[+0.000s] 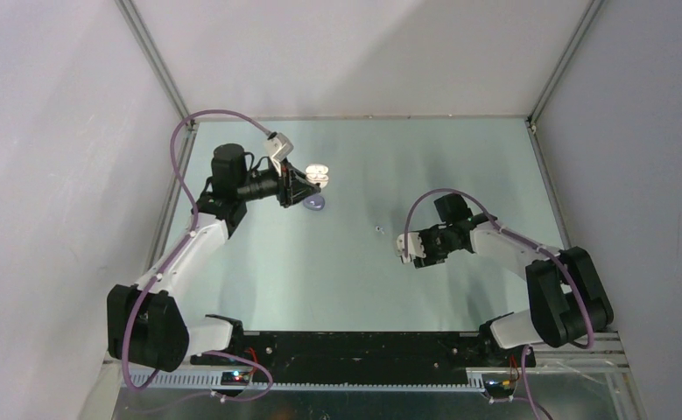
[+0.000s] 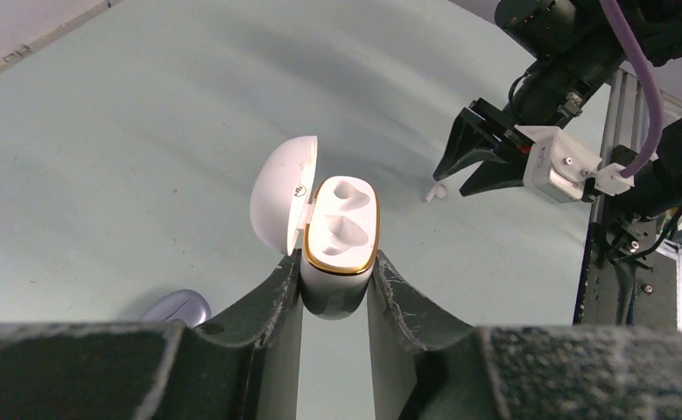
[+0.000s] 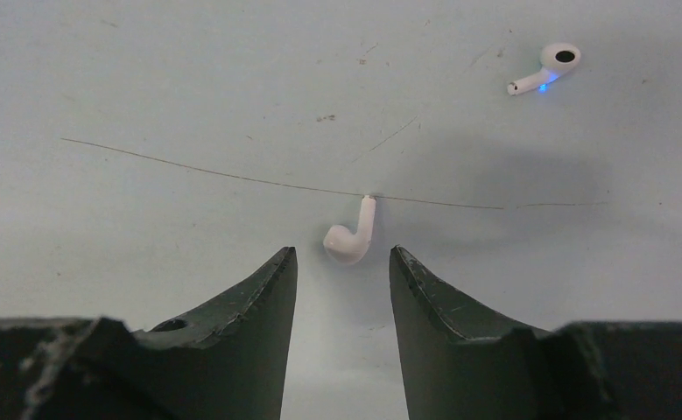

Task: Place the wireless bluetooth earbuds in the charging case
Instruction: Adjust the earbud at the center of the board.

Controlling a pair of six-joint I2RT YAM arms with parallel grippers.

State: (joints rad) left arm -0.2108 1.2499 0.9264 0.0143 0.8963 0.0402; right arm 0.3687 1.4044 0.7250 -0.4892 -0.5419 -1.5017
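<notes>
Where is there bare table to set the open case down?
Bare: the far-right corner beyond the right arm, and the near middle by the black rail. Crowded: beside the left gripper holding the white case, where the purple case lies, and ahead of the right gripper, with two white earbuds.

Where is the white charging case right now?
In the top view it is a little left of centre, toward the far side of the table: the white charging case is clamped lid-open in the left gripper, with a pale purple rounded object just beside it.
</notes>
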